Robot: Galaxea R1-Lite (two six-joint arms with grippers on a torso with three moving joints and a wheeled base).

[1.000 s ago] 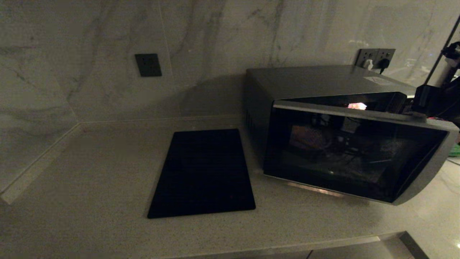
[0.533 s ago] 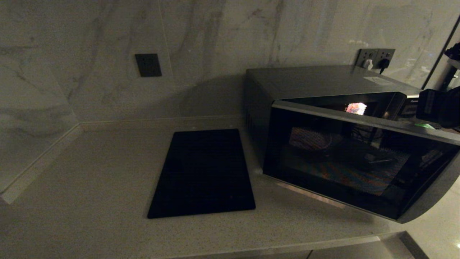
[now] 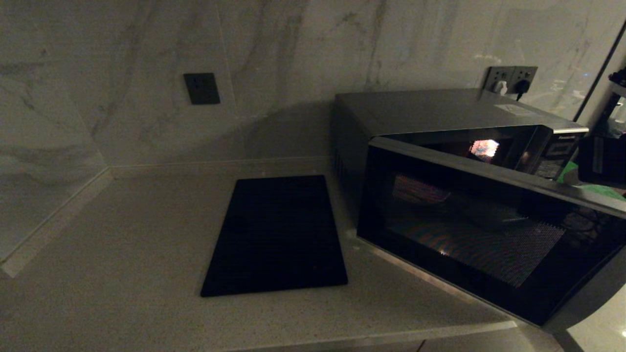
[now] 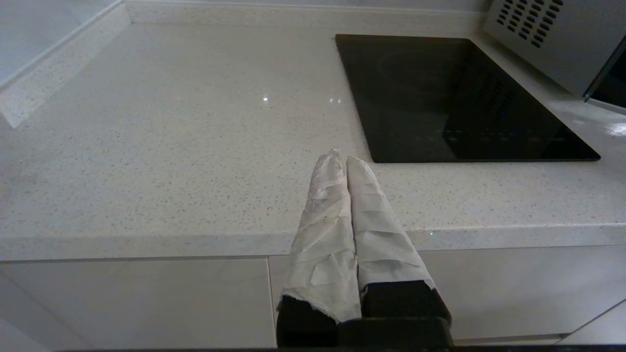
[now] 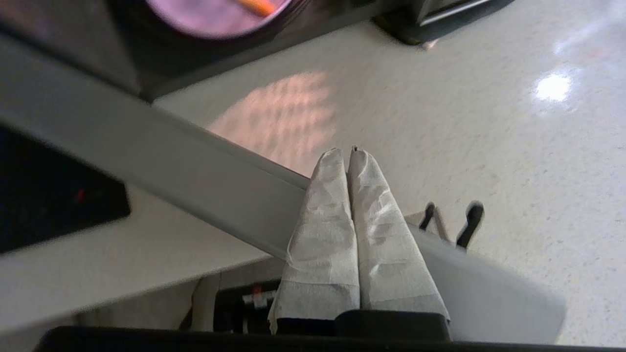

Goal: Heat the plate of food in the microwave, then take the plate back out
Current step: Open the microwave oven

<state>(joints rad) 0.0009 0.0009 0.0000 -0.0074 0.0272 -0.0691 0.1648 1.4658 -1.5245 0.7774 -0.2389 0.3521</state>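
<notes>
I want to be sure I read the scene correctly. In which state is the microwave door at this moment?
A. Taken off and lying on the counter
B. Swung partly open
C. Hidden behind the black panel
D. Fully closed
B: in the head view the door stands swung out at an angle from the microwave, leaving a gap to the lit inside, and the shut right gripper is beside its edge.

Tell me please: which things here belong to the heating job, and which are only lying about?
Job:
- microwave, door swung open
- plate of food, inside the microwave
- right gripper, shut, at the door's edge

Lying about:
- black panel on the counter
- wall sockets
- left gripper, shut, parked at the counter's front edge
</notes>
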